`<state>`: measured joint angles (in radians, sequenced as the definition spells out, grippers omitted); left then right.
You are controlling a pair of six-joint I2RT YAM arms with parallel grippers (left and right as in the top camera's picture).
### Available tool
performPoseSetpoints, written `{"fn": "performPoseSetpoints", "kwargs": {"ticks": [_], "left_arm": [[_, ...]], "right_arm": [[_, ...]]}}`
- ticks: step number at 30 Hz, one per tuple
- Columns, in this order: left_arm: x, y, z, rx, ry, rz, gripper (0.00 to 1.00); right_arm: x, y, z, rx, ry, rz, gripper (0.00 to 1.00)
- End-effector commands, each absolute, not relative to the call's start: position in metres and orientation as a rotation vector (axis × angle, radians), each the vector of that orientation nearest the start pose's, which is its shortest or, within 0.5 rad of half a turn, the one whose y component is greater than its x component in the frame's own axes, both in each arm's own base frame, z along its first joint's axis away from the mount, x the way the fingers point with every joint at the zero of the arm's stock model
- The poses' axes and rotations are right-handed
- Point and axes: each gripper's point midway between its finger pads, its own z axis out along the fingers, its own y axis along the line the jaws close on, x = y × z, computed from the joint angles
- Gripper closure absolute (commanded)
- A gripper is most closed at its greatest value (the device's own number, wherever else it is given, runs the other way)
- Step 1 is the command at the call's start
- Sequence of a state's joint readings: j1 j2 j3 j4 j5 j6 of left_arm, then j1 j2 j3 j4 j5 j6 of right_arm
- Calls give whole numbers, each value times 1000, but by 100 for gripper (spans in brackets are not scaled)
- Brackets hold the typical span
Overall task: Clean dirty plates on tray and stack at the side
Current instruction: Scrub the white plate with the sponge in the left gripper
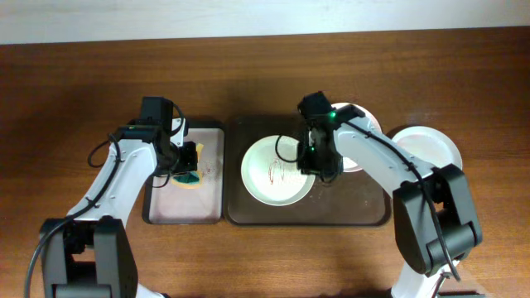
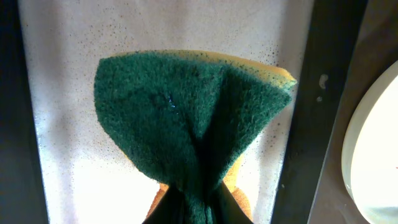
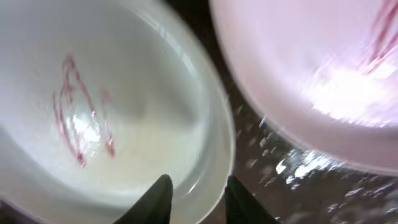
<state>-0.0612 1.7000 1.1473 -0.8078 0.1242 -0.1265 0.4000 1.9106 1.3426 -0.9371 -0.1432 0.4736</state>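
On the wooden tabletop (image 1: 83, 83) the left gripper's (image 1: 189, 164) jaws clamp a sponge (image 2: 186, 112) over the middle of the small tray, while the right gripper's (image 3: 197, 190) jaws straddle the green plate's (image 1: 258, 186) three-o'clock rim, not yet closed.

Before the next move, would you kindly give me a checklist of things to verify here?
1. Sponge held in the left gripper: ok, pinched and folded.
2. Right gripper straddles the rim of the pale green plate: ok.
3. Right grip closed firmly on that rim: not yet.
4. Pale green plate sits on the large tray: ok.
5. Plate clean: not ok, red smears show in its centre.
6. Sponge over the plate: not ok, it hangs above the small tray.
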Motion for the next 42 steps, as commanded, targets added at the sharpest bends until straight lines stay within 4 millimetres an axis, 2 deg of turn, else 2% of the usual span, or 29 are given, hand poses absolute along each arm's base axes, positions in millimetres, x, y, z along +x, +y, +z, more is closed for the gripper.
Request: {"fn": "performPoseSetpoints", "kwargs": {"ticks": [1,4,8,10,12,14,16,18,22,24,27,29,31,32,36,39,42], "left_arm": [[343,-43,56,-58,2942,-224,89],[343,-43,56,-58,2942,-224,89],[343,-43,56,-58,2942,-224,89],[343,-43,56,-58,2942,-224,89],[343,-43,56,-58,2942,-224,89],[343,-43,56,-58,2942,-224,89],[343,-43,56,-58,2942,-224,91],[343,-44,56,-57,2942,-234,100],[343,-49,57,-52,2937,-278,100],[345,-64,61,-33,2915,-405,100],[348,-115,78,82,2825,-736,100],[346,-139,82,159,2802,-783,100],[344,-153,83,170,2803,-799,100],[341,-167,83,173,2810,-815,100],[330,-209,66,120,2871,-862,100],[318,-238,46,207,2909,-874,100],[310,-258,30,209,2939,-888,100]], "right_arm": [[340,146,35,33,3066,84,69],[332,142,25,35,3090,63,66],[332,142,8,34,3058,78,66],[336,143,5,33,3039,92,72],[337,149,5,27,3032,130,88],[332,158,5,22,3055,212,94],[325,166,6,17,3083,291,96],[317,170,6,14,3114,332,96],[306,175,6,-16,3146,316,96],[306,176,6,-18,3145,311,96],[306,176,6,-17,3145,312,96],[306,176,6,-17,3146,312,96],[306,176,6,-17,3146,312,96],[306,176,6,-17,3146,312,96],[306,176,6,-18,3146,311,96],[306,176,6,-18,3146,311,96],[306,176,6,-18,3146,311,96]]}}
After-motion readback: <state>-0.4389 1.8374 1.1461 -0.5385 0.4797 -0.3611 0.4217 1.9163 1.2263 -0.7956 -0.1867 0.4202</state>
